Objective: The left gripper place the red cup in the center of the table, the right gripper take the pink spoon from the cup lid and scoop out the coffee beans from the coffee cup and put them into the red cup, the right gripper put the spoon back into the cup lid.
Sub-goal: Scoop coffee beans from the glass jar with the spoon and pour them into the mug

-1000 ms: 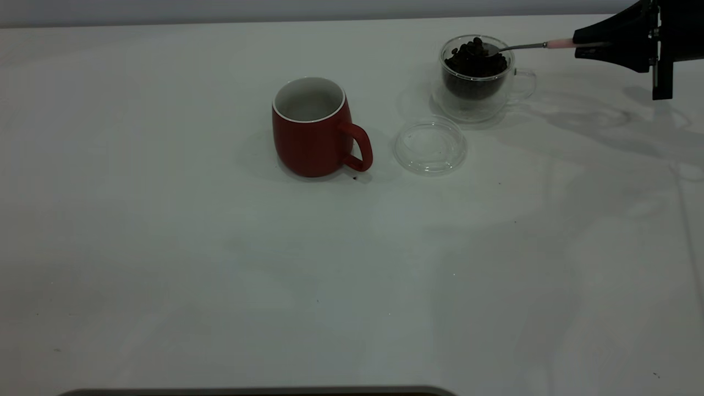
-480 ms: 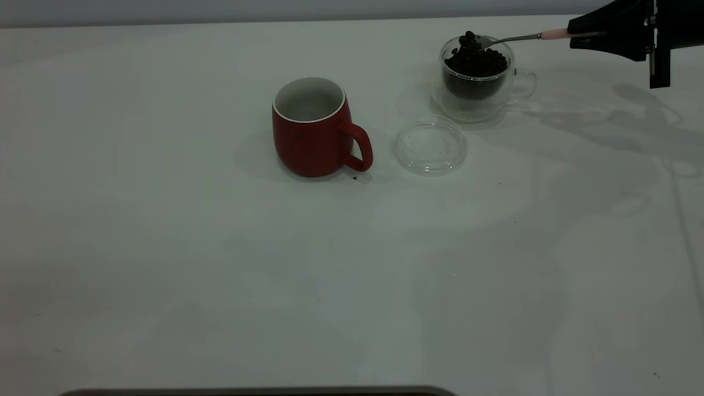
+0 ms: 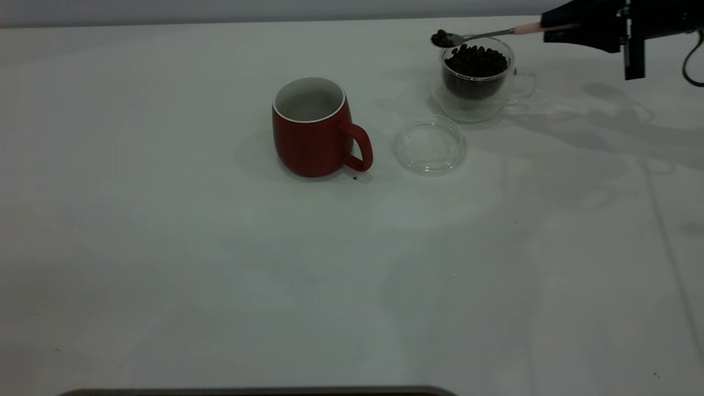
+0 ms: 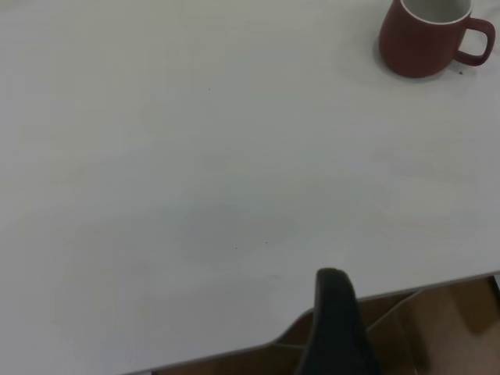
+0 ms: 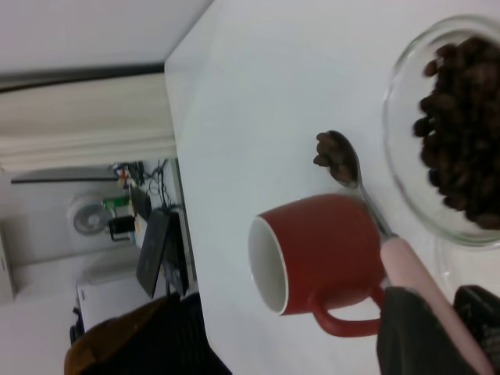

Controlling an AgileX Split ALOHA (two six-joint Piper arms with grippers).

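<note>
The red cup (image 3: 312, 128) stands upright near the table's middle, handle to the right, its inside showing pale. It also shows in the left wrist view (image 4: 426, 35) and the right wrist view (image 5: 312, 254). My right gripper (image 3: 561, 26) is shut on the pink spoon (image 3: 529, 28) by its pink handle, at the far right. The spoon bowl (image 3: 443, 38) holds coffee beans and hovers just left of the glass coffee cup (image 3: 477, 77), which is full of beans. In the right wrist view the loaded spoon (image 5: 337, 158) lies between the cups. My left gripper is out of the exterior view; one finger (image 4: 336, 328) shows.
The clear cup lid (image 3: 430, 144) lies flat between the red cup and the coffee cup, with nothing in it. A stray bean (image 3: 355, 177) lies by the red cup's handle. The table's near edge (image 4: 375, 297) shows in the left wrist view.
My right gripper has lifted the spoon out of the coffee cup with beans on it and moved it up and to the left. The red cup and the lid have not moved.
</note>
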